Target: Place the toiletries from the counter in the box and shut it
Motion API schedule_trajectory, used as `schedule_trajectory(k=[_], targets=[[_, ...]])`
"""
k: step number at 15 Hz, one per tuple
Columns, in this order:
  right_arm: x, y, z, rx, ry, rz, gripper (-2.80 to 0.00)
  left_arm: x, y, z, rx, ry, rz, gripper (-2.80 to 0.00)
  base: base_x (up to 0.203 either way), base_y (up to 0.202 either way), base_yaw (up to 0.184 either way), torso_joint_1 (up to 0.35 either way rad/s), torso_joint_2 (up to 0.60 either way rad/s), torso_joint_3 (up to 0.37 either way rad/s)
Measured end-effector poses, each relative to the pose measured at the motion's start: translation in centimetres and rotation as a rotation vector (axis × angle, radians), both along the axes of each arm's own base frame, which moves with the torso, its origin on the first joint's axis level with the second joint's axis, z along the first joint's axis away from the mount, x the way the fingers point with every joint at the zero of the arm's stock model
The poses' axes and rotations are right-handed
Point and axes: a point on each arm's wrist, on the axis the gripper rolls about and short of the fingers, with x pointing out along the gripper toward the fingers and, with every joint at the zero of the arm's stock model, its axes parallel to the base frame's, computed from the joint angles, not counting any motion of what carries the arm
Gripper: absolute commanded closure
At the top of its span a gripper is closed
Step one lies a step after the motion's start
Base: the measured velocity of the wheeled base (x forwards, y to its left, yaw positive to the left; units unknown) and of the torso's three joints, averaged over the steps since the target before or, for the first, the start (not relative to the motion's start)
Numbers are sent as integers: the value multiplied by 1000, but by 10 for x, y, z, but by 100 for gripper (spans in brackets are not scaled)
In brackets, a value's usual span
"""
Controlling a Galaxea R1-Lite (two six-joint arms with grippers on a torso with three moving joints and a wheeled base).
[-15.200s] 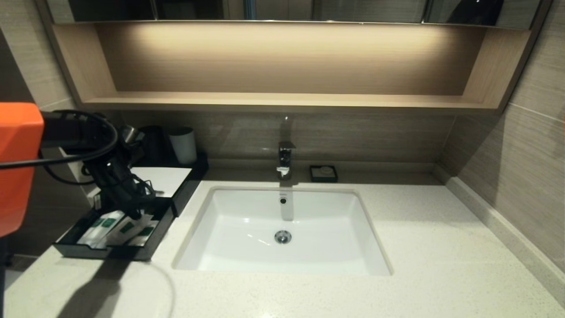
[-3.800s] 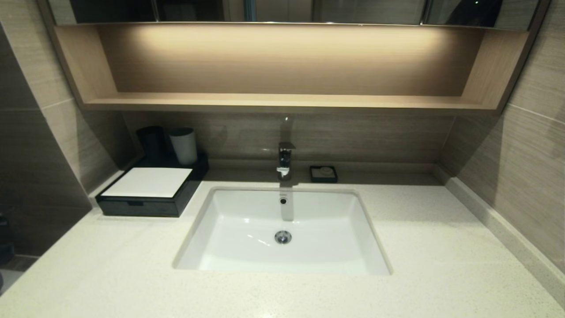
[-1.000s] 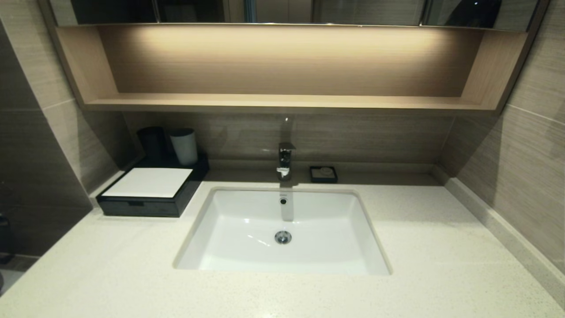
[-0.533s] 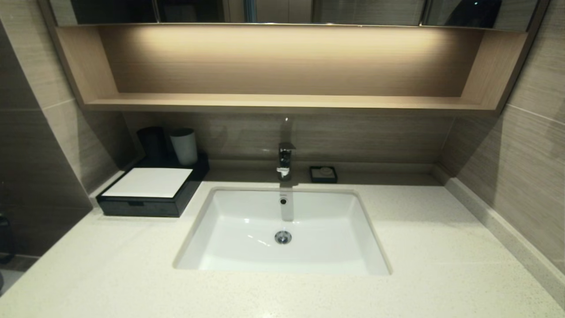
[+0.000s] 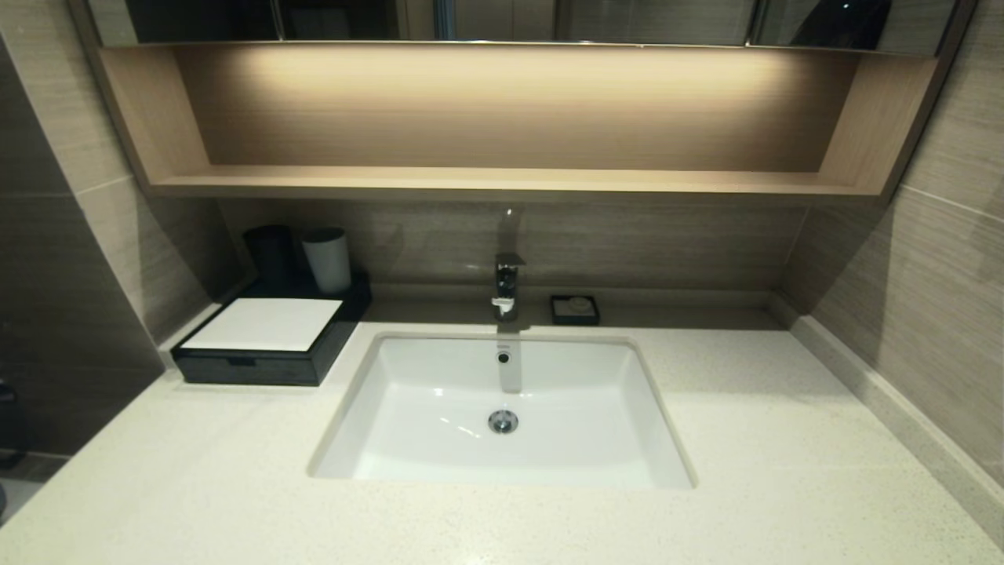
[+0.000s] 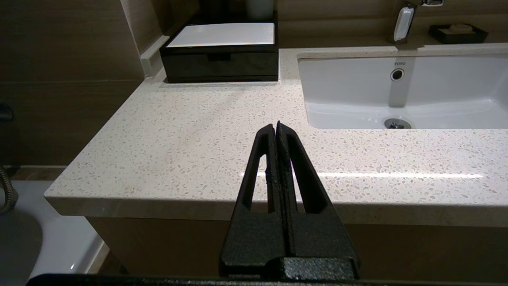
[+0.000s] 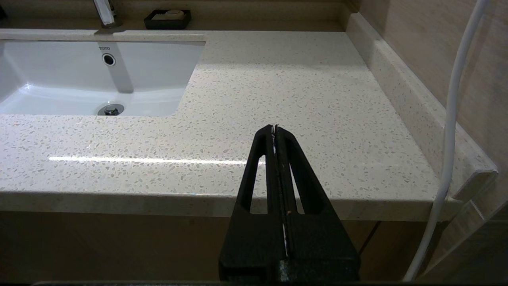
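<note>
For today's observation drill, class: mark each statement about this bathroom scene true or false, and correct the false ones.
1. The box's drawer is pushed in. True.
2. A sachet lies on the counter beside the sink. False: no sachet shows on the counter.
3. The left pincer is shut and holds nothing. True.
4. The right pincer grips the tap. False: it is shut, empty, near the counter's front edge.
5. The soap dish sits in the sink. False: it stands on the counter beside the tap.
</note>
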Motion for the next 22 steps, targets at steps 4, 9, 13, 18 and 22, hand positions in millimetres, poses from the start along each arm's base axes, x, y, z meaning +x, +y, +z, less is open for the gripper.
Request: schedule_trajectory(k=[4,9,13,18,22], targets=[[0,0,0,0,0,0,0,0,0,0,-12,-1,0,0,0,0,0,0,0,0],[0,0,0,0,0,0,0,0,0,0,-17,-1,-2,0,0,0,0,0,0,0],[0,0,0,0,0,0,0,0,0,0,-17,-1,-3,0,0,0,0,0,0,0],[0,0,0,0,0,0,0,0,0,0,-17,-1,-2,0,0,0,0,0,0,0],[0,0,0,0,0,0,0,0,0,0,-17,-1,-2,0,0,0,0,0,0,0]])
